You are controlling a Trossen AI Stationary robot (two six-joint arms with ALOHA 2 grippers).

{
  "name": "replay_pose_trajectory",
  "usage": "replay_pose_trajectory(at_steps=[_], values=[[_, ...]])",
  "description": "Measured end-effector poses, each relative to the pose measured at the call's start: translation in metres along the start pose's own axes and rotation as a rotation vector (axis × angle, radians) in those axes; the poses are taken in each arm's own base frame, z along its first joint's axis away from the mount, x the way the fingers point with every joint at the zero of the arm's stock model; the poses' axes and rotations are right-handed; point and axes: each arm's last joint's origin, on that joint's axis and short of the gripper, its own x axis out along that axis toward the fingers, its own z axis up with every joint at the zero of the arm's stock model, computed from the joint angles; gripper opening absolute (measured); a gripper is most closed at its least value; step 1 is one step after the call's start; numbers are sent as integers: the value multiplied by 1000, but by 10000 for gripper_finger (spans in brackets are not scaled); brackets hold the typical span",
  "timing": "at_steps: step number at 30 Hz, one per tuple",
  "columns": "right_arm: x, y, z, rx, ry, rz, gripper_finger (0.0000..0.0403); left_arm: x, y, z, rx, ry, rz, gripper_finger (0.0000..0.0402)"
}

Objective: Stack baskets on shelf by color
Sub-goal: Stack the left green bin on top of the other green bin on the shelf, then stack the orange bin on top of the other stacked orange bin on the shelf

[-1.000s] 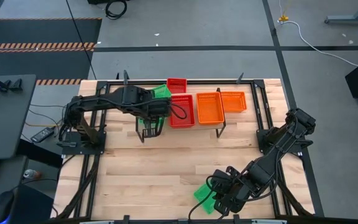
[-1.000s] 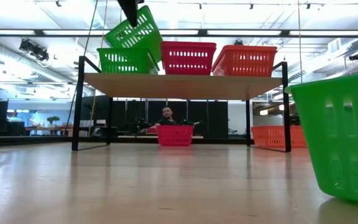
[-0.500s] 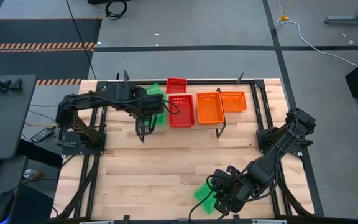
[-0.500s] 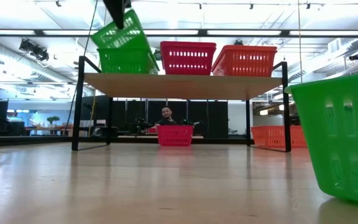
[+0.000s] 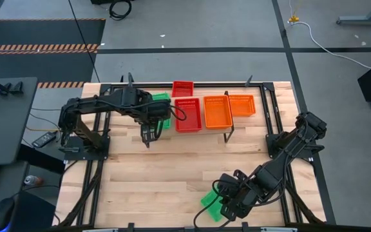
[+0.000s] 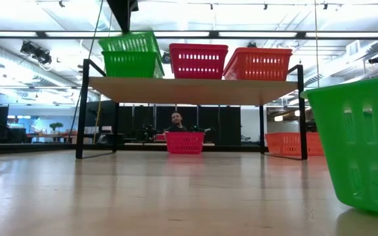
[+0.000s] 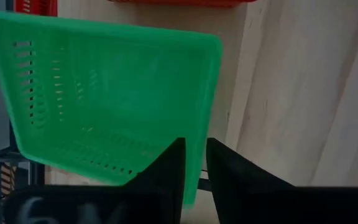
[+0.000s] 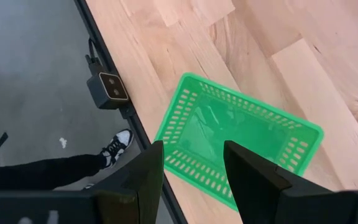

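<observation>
My left gripper (image 5: 152,113) (image 7: 193,163) is over the left end of the shelf (image 6: 195,88), part open around the wall of a green basket (image 6: 130,42) (image 7: 110,99). That basket is level, its bottom at the rim of a second green basket (image 6: 134,64) standing on the shelf. A red basket (image 5: 187,114) and an orange basket (image 5: 216,111) stand beside them on the shelf. My right gripper (image 8: 194,168) (image 5: 227,203) hovers open above another green basket (image 8: 235,155) (image 5: 210,202), which lies flat at the table's near edge. My left gripper is parted around one side wall (image 7: 197,177) of the upper green basket, close to a corner, with one finger (image 7: 174,163) inside and the other outside. It comes from above, pointing down (image 6: 125,16). The basket sits level under the fingers, on top of the lower green basket.
A red basket (image 5: 183,88) and an orange basket (image 5: 242,104) sit on the table beyond the shelf. The black shelf legs (image 5: 227,135) stand near mid-table. A person (image 6: 176,119) is far behind; a shoe (image 8: 114,149) shows beside the table's edge.
My left gripper has moved toward the table's left edge and down over the shelf's left end. The green basket it held was tilted above the shelf; it has levelled out and come down onto the lower green basket. The right arm has kept still.
</observation>
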Motion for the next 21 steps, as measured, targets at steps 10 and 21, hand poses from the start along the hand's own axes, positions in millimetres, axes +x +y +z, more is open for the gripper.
replay_pose_trajectory(at_steps=[10,21], values=[[-56,-19,22,86,-194,63,174,-2,-2,0,-69,-5,-3,97],[-144,-127,62,244,-393,-254,174,-71,8,8,-141,-392,-66,79]])
